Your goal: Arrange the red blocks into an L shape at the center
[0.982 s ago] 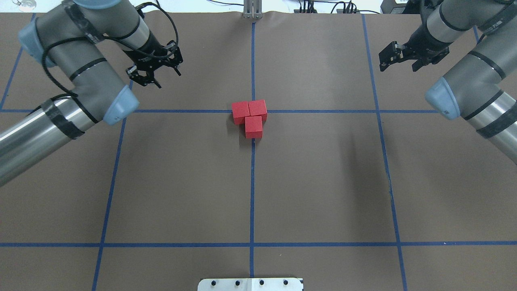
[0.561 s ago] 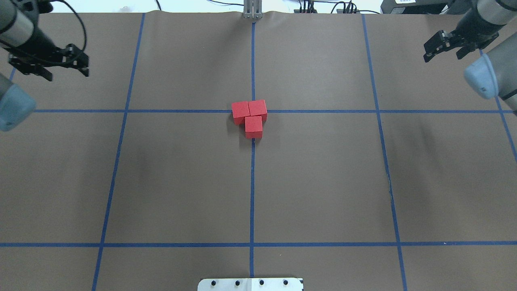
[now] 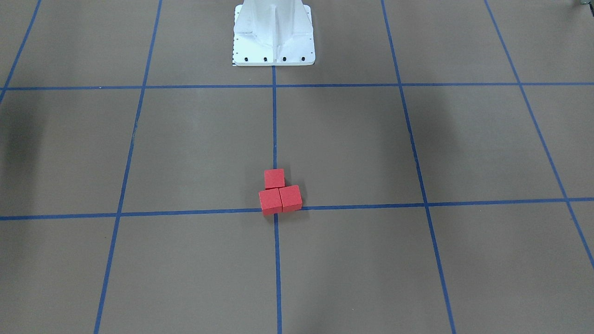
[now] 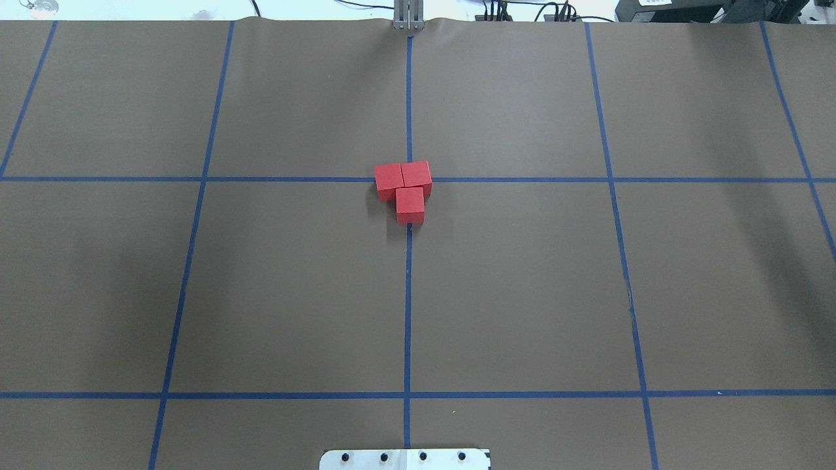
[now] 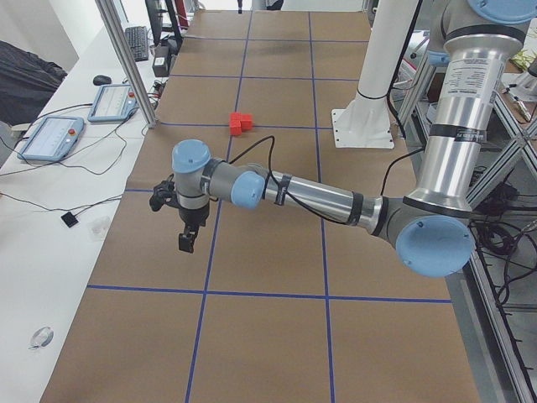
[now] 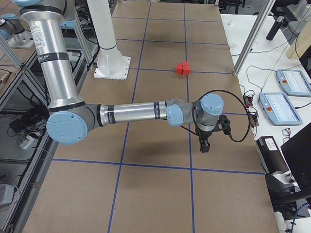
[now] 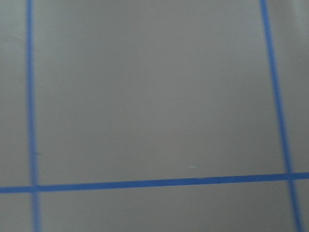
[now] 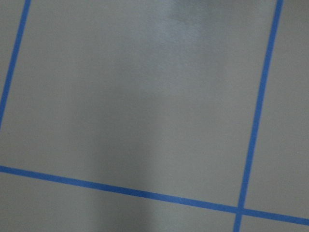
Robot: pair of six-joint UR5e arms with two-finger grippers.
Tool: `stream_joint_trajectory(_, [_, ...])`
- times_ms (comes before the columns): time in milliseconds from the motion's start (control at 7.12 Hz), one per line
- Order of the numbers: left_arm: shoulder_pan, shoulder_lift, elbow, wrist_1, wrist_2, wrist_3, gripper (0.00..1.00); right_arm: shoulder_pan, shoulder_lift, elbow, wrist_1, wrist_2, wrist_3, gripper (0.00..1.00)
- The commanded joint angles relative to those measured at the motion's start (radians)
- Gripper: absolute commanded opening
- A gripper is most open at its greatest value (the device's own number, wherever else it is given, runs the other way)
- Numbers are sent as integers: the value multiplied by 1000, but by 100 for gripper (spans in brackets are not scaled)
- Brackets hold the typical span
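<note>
We see three small matte bright-red cubes (image 4: 410, 202) touching in an L over the middle crossing of the thin blue tape lines (image 4: 407, 294). In the overhead view two sit side by side, and the third is at 6 o'clock of the right one. Both arms stretch high over the brown paper surface (image 4: 522, 274). The left gripper (image 5: 185, 241) points down well away at 9 o'clock, and the right gripper (image 6: 205, 145) at 3 o'clock. Both are fully open. The white metal pedestal (image 3: 274, 41) stands at 6 o'clock.
</note>
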Motion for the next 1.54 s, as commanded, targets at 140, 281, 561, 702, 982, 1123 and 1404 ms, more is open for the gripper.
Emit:
stream_joint_trajectory(140, [-111,146,75,-94,-81,230,100,36,-102,28,17,-54,-20,99])
stream_joint_trajectory(281, [-110,151,72,-118,-75,212,100,39,-129,61,9,-54,-14,99])
stream_joint_trajectory(561, [-88,148,-10,-99,45,-40,100,42,-175,106,0,-28,9,99])
stream_joint_trajectory(702, [-53,145,-53,-50,57,-64,100,44,-183,124,-12,66,129,99])
stream_joint_trajectory(982, [-25,159,-129,18,86,-102,100,44,-244,200,-3,69,164,99])
stream_joint_trajectory(1123, [-25,159,-127,18,85,-101,100,44,-244,200,-3,69,165,99])
stream_joint_trajectory(1404, [-27,161,-127,21,77,-98,100,44,-246,195,-3,70,168,99])
